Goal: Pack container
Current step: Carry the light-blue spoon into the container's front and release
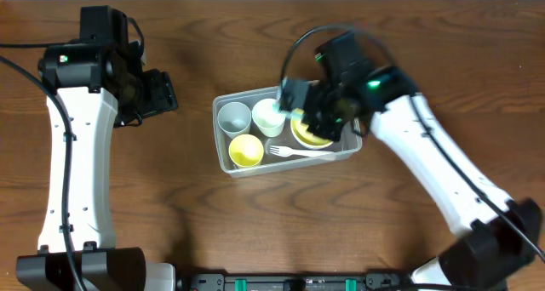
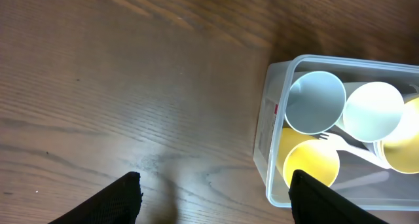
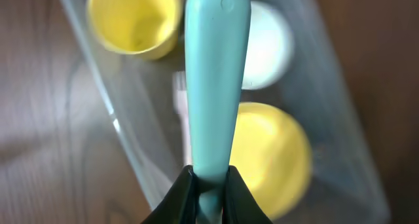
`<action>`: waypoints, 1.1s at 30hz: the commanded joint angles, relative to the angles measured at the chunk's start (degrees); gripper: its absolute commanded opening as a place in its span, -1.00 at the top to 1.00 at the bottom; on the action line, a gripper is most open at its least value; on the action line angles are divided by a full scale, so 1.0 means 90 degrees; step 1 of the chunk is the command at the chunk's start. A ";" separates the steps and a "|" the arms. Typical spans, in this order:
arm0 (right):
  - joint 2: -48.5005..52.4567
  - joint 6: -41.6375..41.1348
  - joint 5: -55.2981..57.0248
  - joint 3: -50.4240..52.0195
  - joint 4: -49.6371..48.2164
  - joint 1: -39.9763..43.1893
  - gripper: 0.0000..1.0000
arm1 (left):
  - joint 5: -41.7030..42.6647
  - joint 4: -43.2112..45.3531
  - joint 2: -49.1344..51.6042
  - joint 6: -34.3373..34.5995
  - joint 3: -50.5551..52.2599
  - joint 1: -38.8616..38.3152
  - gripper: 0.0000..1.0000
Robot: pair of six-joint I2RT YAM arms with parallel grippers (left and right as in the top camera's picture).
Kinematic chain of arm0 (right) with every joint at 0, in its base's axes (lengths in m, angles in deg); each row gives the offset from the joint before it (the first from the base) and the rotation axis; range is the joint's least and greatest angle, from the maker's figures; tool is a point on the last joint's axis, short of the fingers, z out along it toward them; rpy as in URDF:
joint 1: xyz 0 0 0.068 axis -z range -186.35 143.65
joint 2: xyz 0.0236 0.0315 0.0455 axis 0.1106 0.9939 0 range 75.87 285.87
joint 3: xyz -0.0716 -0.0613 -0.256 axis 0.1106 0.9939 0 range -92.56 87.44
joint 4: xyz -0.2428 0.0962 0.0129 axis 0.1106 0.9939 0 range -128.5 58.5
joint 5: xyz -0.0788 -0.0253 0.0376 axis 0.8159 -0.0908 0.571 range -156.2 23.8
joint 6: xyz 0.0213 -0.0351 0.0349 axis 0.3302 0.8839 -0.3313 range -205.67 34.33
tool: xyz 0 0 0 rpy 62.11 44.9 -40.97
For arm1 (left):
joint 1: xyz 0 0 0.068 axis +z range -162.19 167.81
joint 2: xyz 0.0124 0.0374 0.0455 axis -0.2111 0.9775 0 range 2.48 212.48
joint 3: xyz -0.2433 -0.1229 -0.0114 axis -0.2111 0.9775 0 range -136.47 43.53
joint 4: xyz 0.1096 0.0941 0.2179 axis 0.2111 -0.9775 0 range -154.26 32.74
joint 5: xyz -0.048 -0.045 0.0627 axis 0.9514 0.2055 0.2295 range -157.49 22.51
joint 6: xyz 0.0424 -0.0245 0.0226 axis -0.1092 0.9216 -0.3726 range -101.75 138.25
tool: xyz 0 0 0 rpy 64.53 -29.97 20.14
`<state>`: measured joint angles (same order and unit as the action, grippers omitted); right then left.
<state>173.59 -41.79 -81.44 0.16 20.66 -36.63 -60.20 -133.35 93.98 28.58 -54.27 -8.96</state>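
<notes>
Teal utensil above cups, fork in container

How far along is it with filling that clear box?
Nearly done, it seems. Already in the container: a grey cup, a white cup, a yellow cup, a yellow bowl and a white fork. In hand: the right gripper grips a teal utensil over the container. Left to do: lowering and releasing it. The left gripper is open over the table.

My left arm at 9 o'clock, left gripper aimed at 3 o'clock, fingers spread wide, my right arm in from 5 o'clock, right gripper pinched on a teal handle.
</notes>
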 commanded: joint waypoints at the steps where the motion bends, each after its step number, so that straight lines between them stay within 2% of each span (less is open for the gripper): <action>1: 0.0175 0.0425 -0.0073 0.0221 0.0032 -0.0255 0.97 | -0.0049 -0.0015 0.0027 -0.0015 0.0027 0.0027 -0.46; 5: 0.0410 0.0420 -0.0068 0.0396 0.0049 -0.0420 0.96 | -0.0049 -0.0017 0.0027 -0.0015 0.0027 0.0027 -0.46; 7: 0.0474 0.0418 -0.0068 0.0396 0.0051 -0.0430 0.76 | -0.0049 -0.0019 0.0027 -0.0015 0.0027 0.0027 -0.46; 9: 0.0474 0.0415 -0.0053 0.0396 0.0056 -0.0430 0.41 | -0.0046 -0.0019 0.0027 -0.0015 0.0027 0.0027 -0.46; 12: 0.0464 0.0413 0.0199 0.0393 0.0049 -0.0423 0.28 | -0.0049 -0.0019 0.0027 -0.0015 0.0027 0.0027 -0.46; 15: 0.0461 0.0177 0.0673 0.0386 -0.0034 -0.0423 0.30 | -0.0049 -0.0017 0.0027 -0.0015 0.0027 0.0027 -0.46; 18: 0.0415 -0.0464 0.1294 0.0316 -0.0279 -0.0398 0.32 | -0.0049 -0.0019 0.0027 -0.0015 0.0027 0.0027 -0.46; 21: 0.0277 -0.1413 0.2098 0.0282 -0.0767 -0.0306 0.39 | -0.0049 -0.0017 0.0027 -0.0015 0.0027 0.0027 -0.46; 23: 0.0151 -0.2390 0.2873 0.0282 -0.1178 -0.0180 0.40 | -0.0049 -0.0017 0.0027 -0.0015 0.0027 0.0027 -0.46; 25: 0.0053 -0.3026 0.3089 0.0282 -0.1387 -0.0019 0.40 | -0.0049 -0.0017 0.0027 -0.0015 0.0027 0.0027 -0.46; 26: 0.0024 -0.3184 0.2939 0.0282 -0.1423 0.0066 0.44 | -0.0049 -0.0017 0.0027 -0.0015 0.0027 0.0027 -0.46; 29: 0.0036 -0.3570 0.2572 0.0284 -0.1205 0.0245 0.77 | -0.0049 -0.0015 0.0027 -0.0015 0.0027 0.0027 -0.46; 33: 0.0097 -0.4386 0.2518 0.0296 -0.0520 0.0376 0.90 | -0.0049 -0.0015 0.0027 -0.0015 0.0027 0.0027 -0.46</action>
<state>175.03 -72.11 -58.86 3.39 13.88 -33.72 -60.18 -133.35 93.98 28.58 -54.27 -8.96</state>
